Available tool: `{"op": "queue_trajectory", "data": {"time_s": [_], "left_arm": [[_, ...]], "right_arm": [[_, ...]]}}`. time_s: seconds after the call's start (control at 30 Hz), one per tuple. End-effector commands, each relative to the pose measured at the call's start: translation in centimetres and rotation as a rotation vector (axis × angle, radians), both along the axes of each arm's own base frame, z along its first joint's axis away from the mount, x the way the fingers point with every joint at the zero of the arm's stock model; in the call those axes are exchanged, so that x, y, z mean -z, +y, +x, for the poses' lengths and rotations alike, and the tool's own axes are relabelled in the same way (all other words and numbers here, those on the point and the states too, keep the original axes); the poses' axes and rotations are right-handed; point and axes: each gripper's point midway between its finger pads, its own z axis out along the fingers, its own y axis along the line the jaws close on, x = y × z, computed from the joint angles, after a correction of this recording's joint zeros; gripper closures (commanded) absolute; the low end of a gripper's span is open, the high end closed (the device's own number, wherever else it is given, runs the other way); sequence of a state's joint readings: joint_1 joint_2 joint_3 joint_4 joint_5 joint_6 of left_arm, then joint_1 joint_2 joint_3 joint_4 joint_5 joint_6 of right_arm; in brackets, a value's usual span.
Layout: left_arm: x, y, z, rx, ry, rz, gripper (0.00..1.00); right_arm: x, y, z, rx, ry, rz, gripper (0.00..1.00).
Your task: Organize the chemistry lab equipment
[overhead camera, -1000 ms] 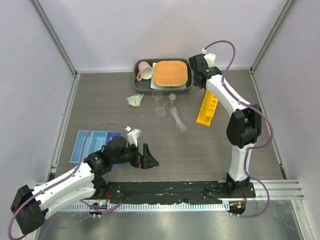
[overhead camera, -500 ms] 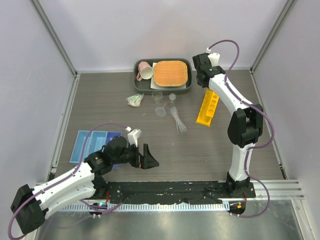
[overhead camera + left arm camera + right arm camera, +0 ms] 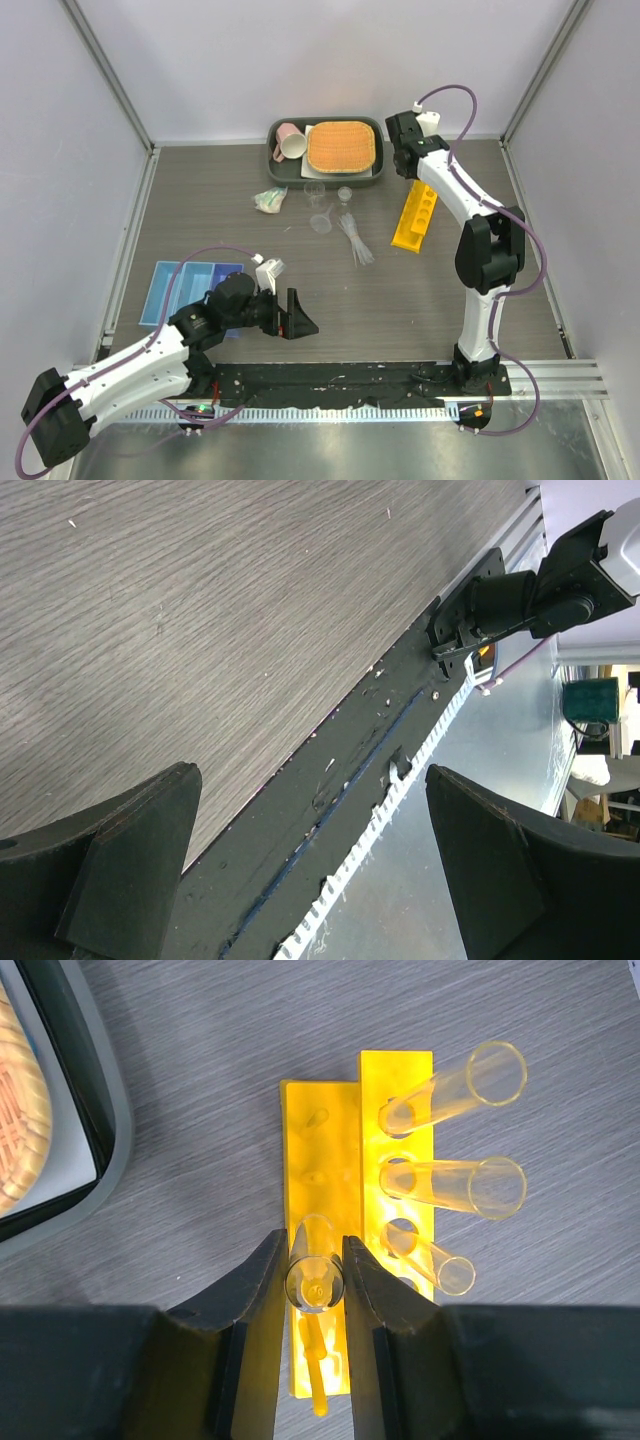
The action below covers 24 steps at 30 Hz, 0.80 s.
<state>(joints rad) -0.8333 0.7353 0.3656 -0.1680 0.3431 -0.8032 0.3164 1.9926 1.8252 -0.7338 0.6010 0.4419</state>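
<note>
The right pincer (image 3: 313, 1252) is pinching a thin glass tube (image 3: 314, 1282), seemingly upright, and is hanging over the yellow rack (image 3: 320, 1140) at the far right of the desk (image 3: 200, 1040). The tube is sitting above the rack's left strip, the one with the small pegs. It is not above the holed strip to the right, where three tubes (image 3: 450, 1175) are leaning in their holes. Lowered from here, it is likely heading for a peg or solid plastic rather than a hole. That could make the smooth glass slide in the grip, chip, or shove the light rack. A sideways correction is risking a knock against the leaning neighbours. The left pincer (image 3: 312, 780) is resting spread wide and empty by the desk's near edge.
</note>
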Motion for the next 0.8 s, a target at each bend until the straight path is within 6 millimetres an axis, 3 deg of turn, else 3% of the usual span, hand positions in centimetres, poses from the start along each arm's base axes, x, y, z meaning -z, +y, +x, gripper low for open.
{"op": "queue_trajectory", "data": {"time_s": [0.0,0.4,0.77], "left_arm": [[-0.8,-0.5,0.0,0.024,-0.034,-0.029,0.00],[-0.3,-0.5,0.0,0.026,-0.027,-0.014,0.00],[-0.1,-0.6,-0.1,0.030,-0.023,-0.001,0.00]], "right_arm": [[-0.4,-0.7,0.4,0.022,-0.028,-0.020,0.99],[2.1,-0.8,-0.3,0.021,0.011,-0.008,0.98],[3.5,-0.9,-0.8,0.021,0.030,-0.002,0.86]]}}
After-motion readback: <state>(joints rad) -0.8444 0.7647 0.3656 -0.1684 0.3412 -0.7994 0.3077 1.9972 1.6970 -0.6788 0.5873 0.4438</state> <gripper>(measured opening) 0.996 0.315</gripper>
